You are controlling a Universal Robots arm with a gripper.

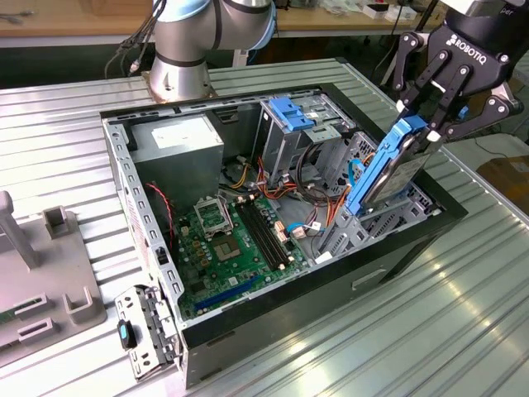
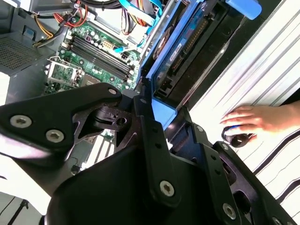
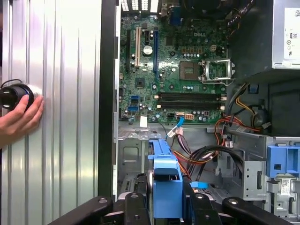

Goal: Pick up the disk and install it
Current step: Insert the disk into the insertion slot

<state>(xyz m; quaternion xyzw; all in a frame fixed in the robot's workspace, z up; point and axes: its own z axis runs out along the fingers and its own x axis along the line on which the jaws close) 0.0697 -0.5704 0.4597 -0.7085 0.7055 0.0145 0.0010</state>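
Note:
The disk point(image 1: 388, 169), a grey drive in a bright blue carrier rail, stands steeply tilted over the drive bay point(image 1: 372, 223) at the right end of the open computer case point(image 1: 273, 310) in the exterior view. Its lower end is down among the bay's metal walls. My gripper point(image 1: 426, 120) is shut on the disk's upper end, with black fingers on both sides of the blue rail. In the second wrist view the disk point(image 2: 183, 51) runs away from the gripper point(image 2: 157, 110) toward the case. In the first wrist view its blue end point(image 3: 166, 180) sits between the fingers.
The case holds a green motherboard point(image 1: 223, 240), a power supply point(image 1: 178, 136), a blue-topped drive cage point(image 1: 289, 112) and loose cables. A person's hand point(image 3: 18, 119) rests on a black knob on the ribbed metal table. A grey fixture point(image 1: 41, 273) stands at the exterior view's left.

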